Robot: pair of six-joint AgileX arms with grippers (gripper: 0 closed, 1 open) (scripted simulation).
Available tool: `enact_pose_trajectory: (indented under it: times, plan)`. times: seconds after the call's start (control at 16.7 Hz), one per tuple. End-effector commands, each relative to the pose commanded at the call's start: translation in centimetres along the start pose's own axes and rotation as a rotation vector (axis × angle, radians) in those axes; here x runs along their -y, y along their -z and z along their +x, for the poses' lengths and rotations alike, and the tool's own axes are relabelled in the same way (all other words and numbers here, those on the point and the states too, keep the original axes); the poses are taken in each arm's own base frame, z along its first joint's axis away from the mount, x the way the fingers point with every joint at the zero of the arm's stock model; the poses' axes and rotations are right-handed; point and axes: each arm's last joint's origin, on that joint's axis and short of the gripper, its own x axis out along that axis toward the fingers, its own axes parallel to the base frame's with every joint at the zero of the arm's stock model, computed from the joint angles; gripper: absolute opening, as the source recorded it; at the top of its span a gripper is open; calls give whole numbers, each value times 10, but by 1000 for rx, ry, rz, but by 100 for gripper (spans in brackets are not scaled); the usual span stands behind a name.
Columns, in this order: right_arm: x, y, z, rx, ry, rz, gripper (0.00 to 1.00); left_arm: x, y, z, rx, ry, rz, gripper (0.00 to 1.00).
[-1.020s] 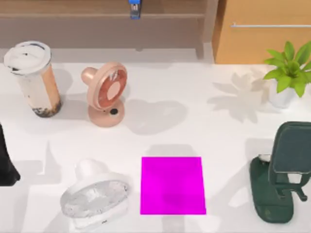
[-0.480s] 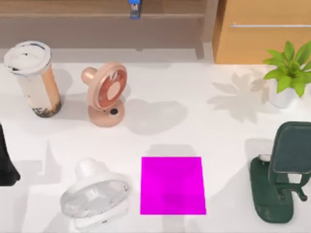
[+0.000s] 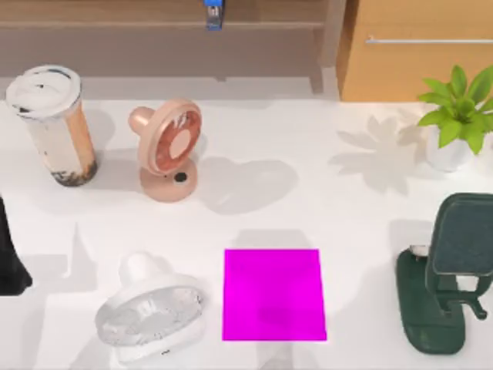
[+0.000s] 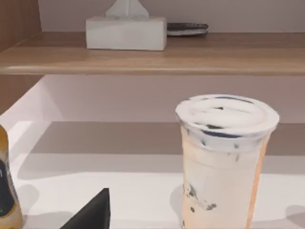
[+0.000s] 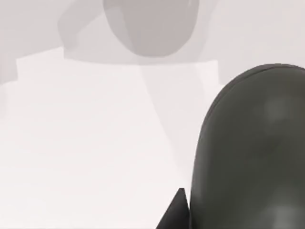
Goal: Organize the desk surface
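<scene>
Your desk [image 3: 331, 216] is a broad, flat, plain white top running under everything. Your left end effector [image 4: 90, 214] shows as a dark tip low over it, with the milk tea cup [image 4: 224, 157] standing just ahead; grip state cannot tell. Your right end effector [image 5: 176, 210] sits right beside a dark grey rounded object, white desk spreading ahead; grip cannot tell.

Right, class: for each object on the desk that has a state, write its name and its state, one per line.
Milk tea cup: upright, lidded.
Pink fan: standing on its base.
White fan: standing on its base.
Magenta mat: flat, nothing on it.
Potted plant: upright.
Green phone stand: upright, holding no phone.
</scene>
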Motion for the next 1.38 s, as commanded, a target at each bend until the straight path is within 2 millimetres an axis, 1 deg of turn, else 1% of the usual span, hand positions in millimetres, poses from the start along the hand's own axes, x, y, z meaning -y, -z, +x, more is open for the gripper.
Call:
enact_pose_trajectory:
  times: [0.12, 0.24, 0.36, 0.42, 0.54, 0.6, 0.72, 0.78, 0.9, 0.96, 1.08, 1.14, 1.26, 1.38]
  plan:
    - [2, -1, -3, -2, 16, -10, 0, 0, 0, 0, 0, 0, 0, 100]
    - [12, -9, -15, -11, 76, -62, 0, 0, 0, 0, 0, 0, 0, 100]
    - [28, -24, -34, -20, 159, -158, 0, 0, 0, 0, 0, 0, 0, 100]
    - [37, -35, -43, -23, 201, -220, 0, 0, 0, 0, 0, 0, 0, 100]
    - [54, -65, -61, -23, 273, -369, 0, 0, 0, 0, 0, 0, 0, 100]
    - [62, -84, -66, -19, 298, -455, 0, 0, 0, 0, 0, 0, 0, 100]
    - [73, -129, -71, -3, 326, -646, 0, 0, 0, 0, 0, 0, 0, 100]
    - [75, -154, -69, 7, 329, -747, 0, 0, 0, 0, 0, 0, 0, 100]
    - [72, -208, -57, 28, 311, -953, 0, 0, 0, 0, 0, 0, 0, 100]
    - [66, -234, -46, 36, 288, -1056, 0, 0, 0, 0, 0, 0, 0, 100]
    - [46, -282, -17, 41, 215, -1257, 0, 0, 0, 0, 0, 0, 0, 100]
    - [34, -303, -1, 39, 174, -1352, 0, 0, 0, 0, 0, 0, 0, 100]
    - [6, -335, 29, 27, 99, -1518, 0, 0, 0, 0, 0, 0, 0, 100]
    - [-19, -357, 50, 10, 48, -1647, 0, 0, 0, 0, 0, 0, 0, 100]
